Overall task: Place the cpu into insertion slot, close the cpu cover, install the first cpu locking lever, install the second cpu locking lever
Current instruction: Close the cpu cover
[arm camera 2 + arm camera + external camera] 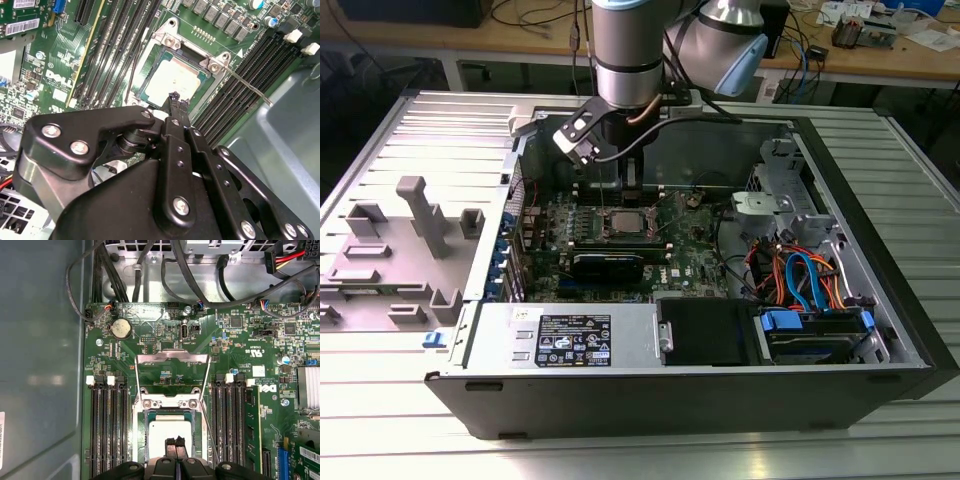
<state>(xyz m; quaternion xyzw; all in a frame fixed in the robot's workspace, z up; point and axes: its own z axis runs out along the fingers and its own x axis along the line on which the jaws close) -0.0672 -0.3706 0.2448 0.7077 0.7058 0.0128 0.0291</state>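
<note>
Empty gripper (175, 442), fingertips pinched together, hovers over cpu (167, 430) seated in insertion slot (146, 440); in exterior view, power supply (570, 335) at slot's 6 o'clock.

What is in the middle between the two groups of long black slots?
The cpu, sitting in the insertion slot, as the first wrist view shows.

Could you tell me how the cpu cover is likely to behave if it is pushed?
The cpu cover is a thin metal frame with a large cut-out, so probably light and slightly springy. It lies open, attached along one edge beside the cpu, so a push would likely swing it rather than slide it. Its bare metal may slip under the tool.
</note>
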